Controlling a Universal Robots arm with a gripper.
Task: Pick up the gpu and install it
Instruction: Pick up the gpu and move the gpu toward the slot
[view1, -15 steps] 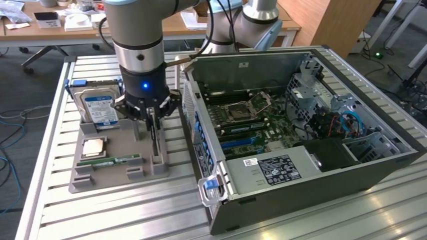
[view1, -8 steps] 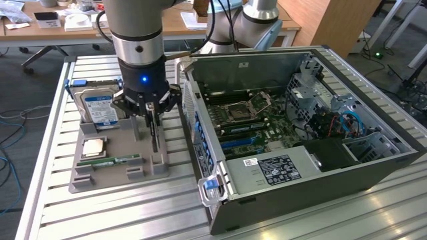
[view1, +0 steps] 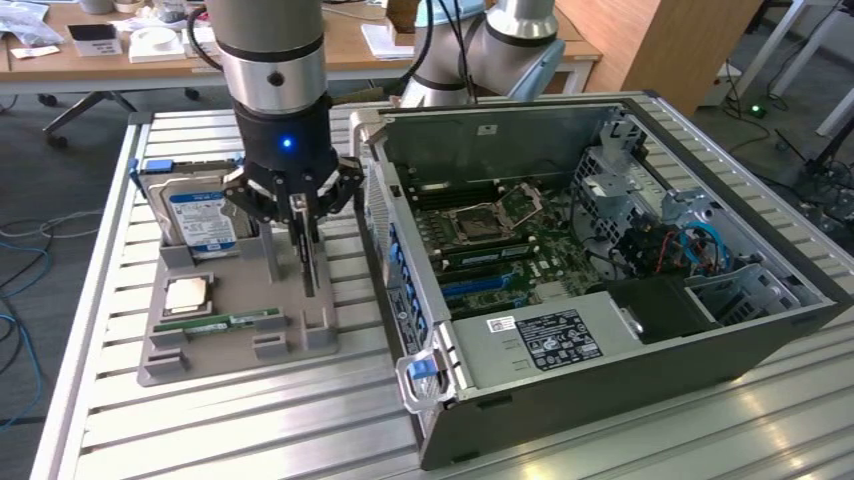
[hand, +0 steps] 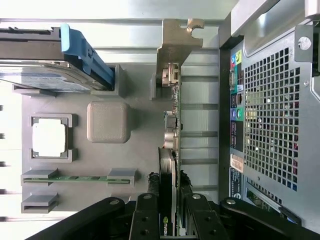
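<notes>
Claw (view1: 302, 212) pinches the gpu (view1: 308, 255) between narrow-set fingers, card on edge beneath it; computer case (view1: 574, 400) stands just beside.

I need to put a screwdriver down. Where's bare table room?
Bare slats of the table lie below the gray tray in the exterior view, bordered by the computer case. The tray is crowded; the gripper clamps the gpu there.
</notes>
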